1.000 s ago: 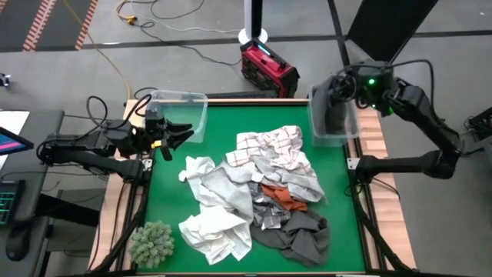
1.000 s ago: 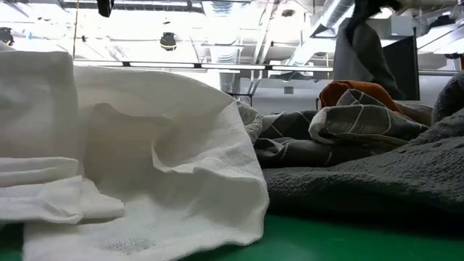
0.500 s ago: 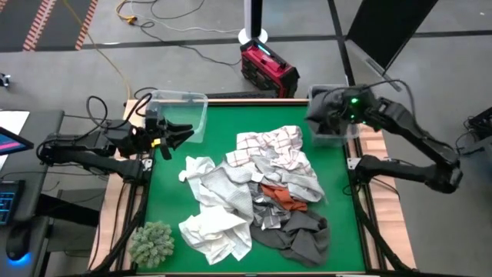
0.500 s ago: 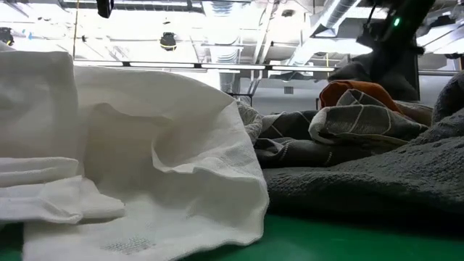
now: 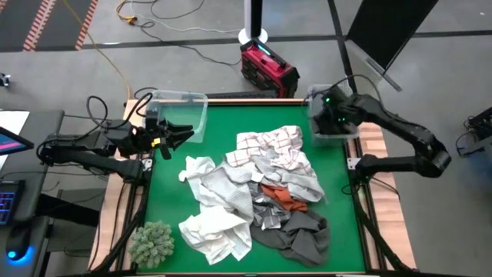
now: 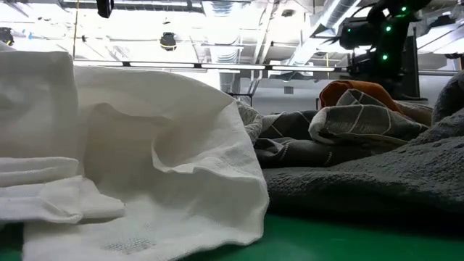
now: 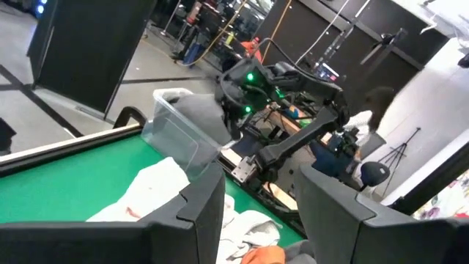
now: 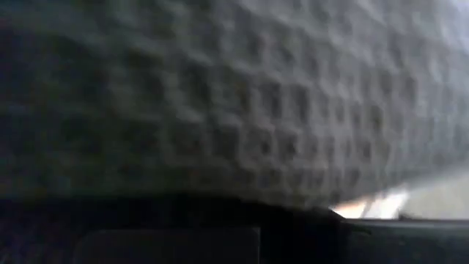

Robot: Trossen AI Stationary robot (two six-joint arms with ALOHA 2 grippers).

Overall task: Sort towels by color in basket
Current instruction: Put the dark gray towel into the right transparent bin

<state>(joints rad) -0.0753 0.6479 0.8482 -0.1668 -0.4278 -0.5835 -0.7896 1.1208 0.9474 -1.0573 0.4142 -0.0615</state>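
My right jaws point(image 5: 329, 117) are down inside the clear bin point(image 5: 333, 137) at the table's far right corner, pressed together on a dark grey towel point(image 7: 199, 114). My right wrist view is mostly filled with that towel's waffle weave point(image 8: 234, 95), right against the lens, so from there I cannot make out my own fingers or the bin's walls. From my left wrist, the grey cloth bulges over the bin's rim beside my right arm's green light.

My left jaws point(image 5: 178, 135) hover over the table's left edge, just beside the second clear bin point(image 5: 183, 98) at the far left corner. They are spread apart and hold nothing; their two dark fingers point(image 7: 192, 213) frame open air.

The remaining towels lie heaped in the middle of the green table point(image 5: 223, 127), well apart from both of my jaws: a grid-checked white one point(image 5: 270, 145) at the far side, a rust-orange one point(image 5: 278, 194) half buried under light grey cloth, a white one point(image 5: 218, 232) at the near left, and a dark grey one point(image 5: 304, 235) at the near right. How many lie underneath I cannot tell. In the low view a white fold point(image 6: 130, 174) blocks most of the pile. A fuzzy green clump point(image 5: 151, 243) sits at the near left corner.
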